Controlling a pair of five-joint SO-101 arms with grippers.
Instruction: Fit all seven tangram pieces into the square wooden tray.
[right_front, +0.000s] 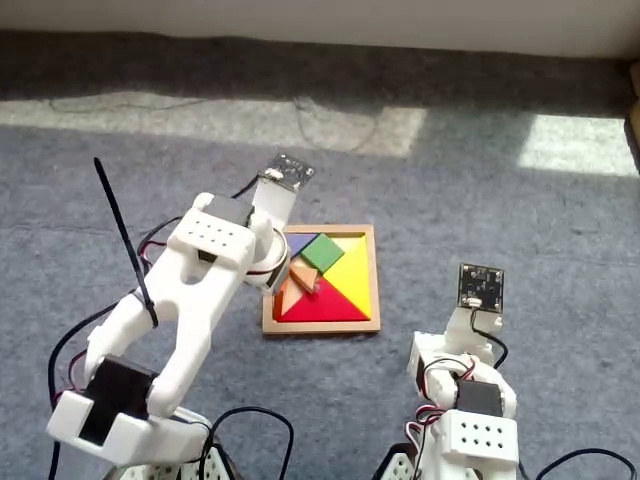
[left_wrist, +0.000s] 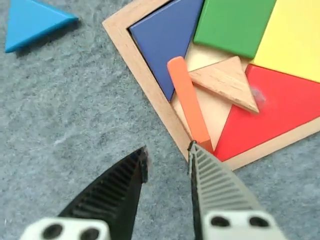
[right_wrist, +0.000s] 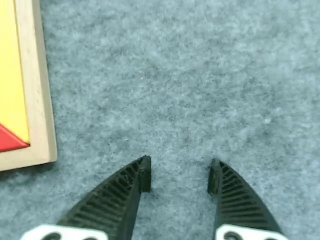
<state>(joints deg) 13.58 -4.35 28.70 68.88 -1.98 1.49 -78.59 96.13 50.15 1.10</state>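
Six pieces are inside the square wooden tray (left_wrist: 146, 75): dark blue (left_wrist: 162, 42), green (left_wrist: 232, 22), yellow (left_wrist: 292, 37) and red (left_wrist: 265, 115) lie flat, a plain wood triangle (left_wrist: 225, 80) lies askew, and an orange piece (left_wrist: 189, 102) is tipped up on edge. A light blue triangle (left_wrist: 32, 20) lies on the carpet outside. The left gripper (left_wrist: 167, 160) is parted and empty at the rim by the orange piece, and the right gripper (right_wrist: 180, 175) is spread empty over carpet beside the tray.

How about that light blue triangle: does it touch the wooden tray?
Apart. The left wrist view shows bare carpet between the light blue triangle and the tray.
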